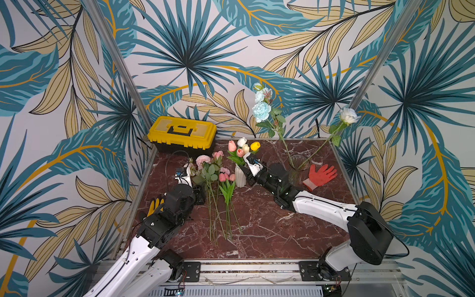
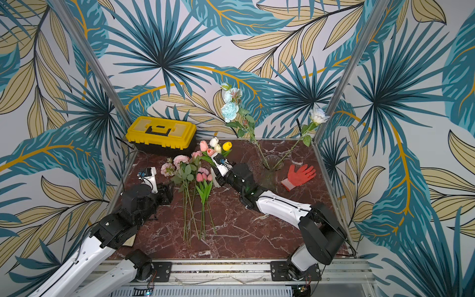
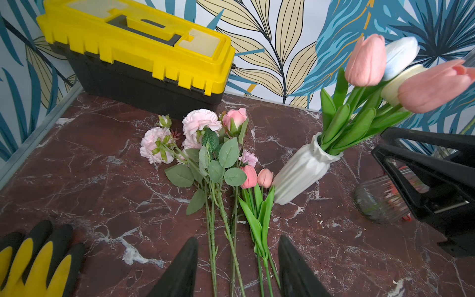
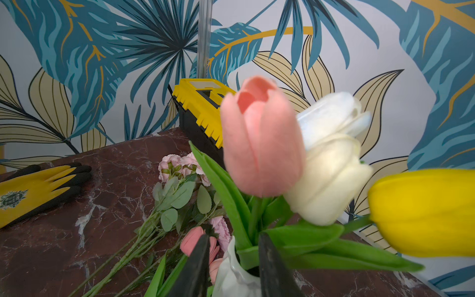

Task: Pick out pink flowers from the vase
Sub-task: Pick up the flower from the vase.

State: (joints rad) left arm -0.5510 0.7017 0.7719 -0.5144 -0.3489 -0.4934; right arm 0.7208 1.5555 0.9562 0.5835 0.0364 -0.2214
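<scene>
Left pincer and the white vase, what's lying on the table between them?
Between the left pincer and the white vase lie the pink flowers, small pink tulips nearest the vase; shown in left wrist and both top views.

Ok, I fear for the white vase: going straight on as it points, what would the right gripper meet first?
Likely the green tulip leaves at the white vase's mouth, between the right gripper's fingers; depth is unclear.

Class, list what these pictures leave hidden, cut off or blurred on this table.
- Right hand: right wrist view, tulip leaves hide whether it grips a stem.
- Yellow tulip: right wrist view, cut by the edge.
- Yellow-black glove: in a top view, left arm covers most.
</scene>
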